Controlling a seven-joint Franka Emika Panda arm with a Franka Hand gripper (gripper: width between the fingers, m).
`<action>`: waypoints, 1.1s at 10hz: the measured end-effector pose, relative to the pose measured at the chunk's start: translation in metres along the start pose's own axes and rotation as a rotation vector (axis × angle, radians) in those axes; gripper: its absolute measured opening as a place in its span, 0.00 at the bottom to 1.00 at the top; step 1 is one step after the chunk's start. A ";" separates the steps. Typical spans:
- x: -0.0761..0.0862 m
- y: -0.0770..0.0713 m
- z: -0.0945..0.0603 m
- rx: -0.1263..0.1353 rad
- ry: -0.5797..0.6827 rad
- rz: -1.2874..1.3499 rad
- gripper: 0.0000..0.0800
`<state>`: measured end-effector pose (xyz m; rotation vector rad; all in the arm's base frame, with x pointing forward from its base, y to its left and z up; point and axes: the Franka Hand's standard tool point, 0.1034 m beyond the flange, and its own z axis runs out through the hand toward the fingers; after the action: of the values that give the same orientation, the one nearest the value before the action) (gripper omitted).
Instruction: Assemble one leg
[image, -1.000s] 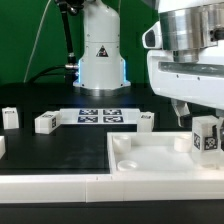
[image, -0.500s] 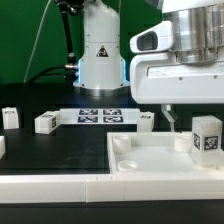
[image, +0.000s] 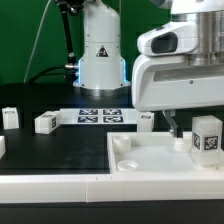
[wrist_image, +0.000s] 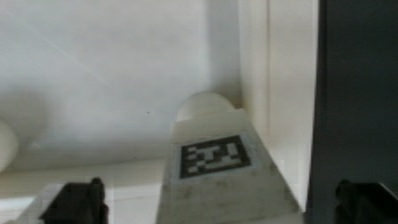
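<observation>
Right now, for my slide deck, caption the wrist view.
Tagged white leg standing on the tray, centred in the open tool.

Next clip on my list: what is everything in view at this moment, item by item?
leg: one, white with a black-and-white tag, standing upright on the tray toward the exterior view's right.
tray: one, white, at the front of the table.
small blocks: three, white, loose on the table behind the tray; another white piece is cut off at the exterior view's left edge.
marker board: one, white with black tags, flat on the table behind the tray.
table: one, black.
arm base: one, white, at the back centre.
tool: one, open, dark fingers either side of the leg, not touching it.
</observation>
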<state>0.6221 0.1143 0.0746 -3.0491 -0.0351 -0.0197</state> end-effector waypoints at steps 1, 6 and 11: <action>0.000 0.001 0.000 0.000 0.000 -0.058 0.81; 0.000 0.000 0.000 0.001 0.000 -0.028 0.36; -0.002 -0.004 0.002 0.016 0.021 0.597 0.36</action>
<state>0.6204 0.1181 0.0729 -2.9087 0.8609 -0.0091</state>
